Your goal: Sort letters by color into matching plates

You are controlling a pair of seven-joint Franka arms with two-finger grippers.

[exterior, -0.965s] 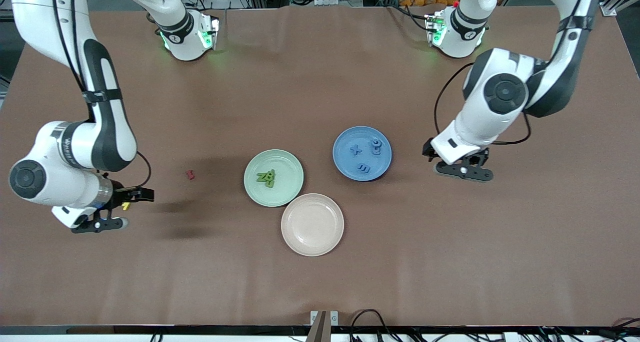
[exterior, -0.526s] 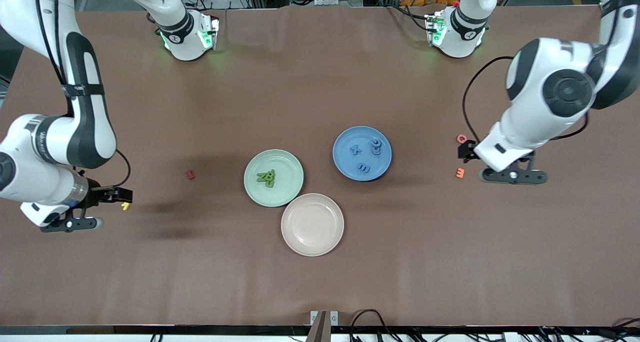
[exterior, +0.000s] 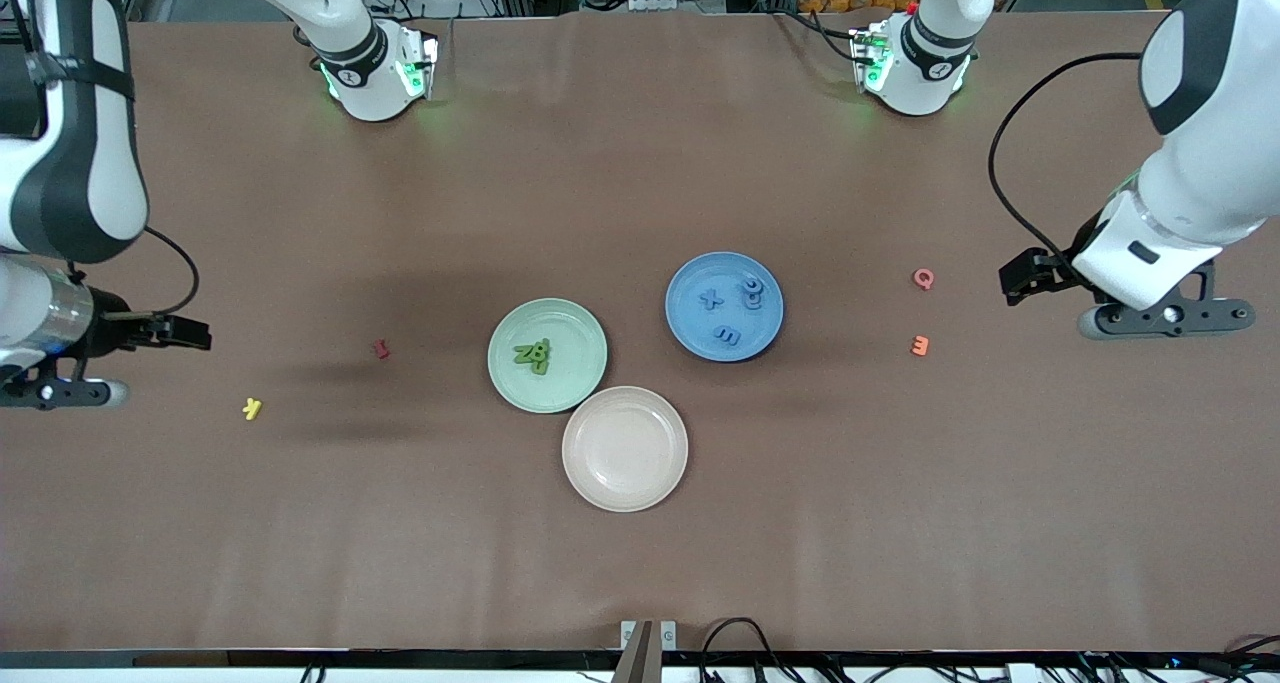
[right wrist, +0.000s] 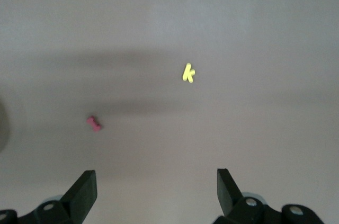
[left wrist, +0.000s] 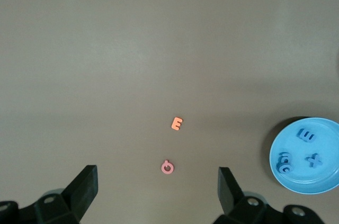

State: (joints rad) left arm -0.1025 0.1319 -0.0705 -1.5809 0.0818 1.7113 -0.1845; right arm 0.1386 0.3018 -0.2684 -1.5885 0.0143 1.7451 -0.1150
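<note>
On the brown worktop point(exterior: 640, 163), green foam letters point(exterior: 532, 355) heaped in the pale mint plate point(exterior: 572, 388), blue foam letters point(exterior: 731, 308) spread in the medium blue plate point(exterior: 690, 328). Light, soft, squashy; best pinched across the flat faces. Readable: X, E, Z. Left hand point(left wrist: 158, 189) wide open, empty, over the orange E point(left wrist: 177, 124); right hand point(right wrist: 156, 192) likewise near the yellow K point(right wrist: 187, 73).

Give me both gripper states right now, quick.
Left gripper: open, holding nothing, up over the table near the small orange foam letter E.
Right gripper: open, holding nothing, over the table near the small yellow foam letter K.
</note>
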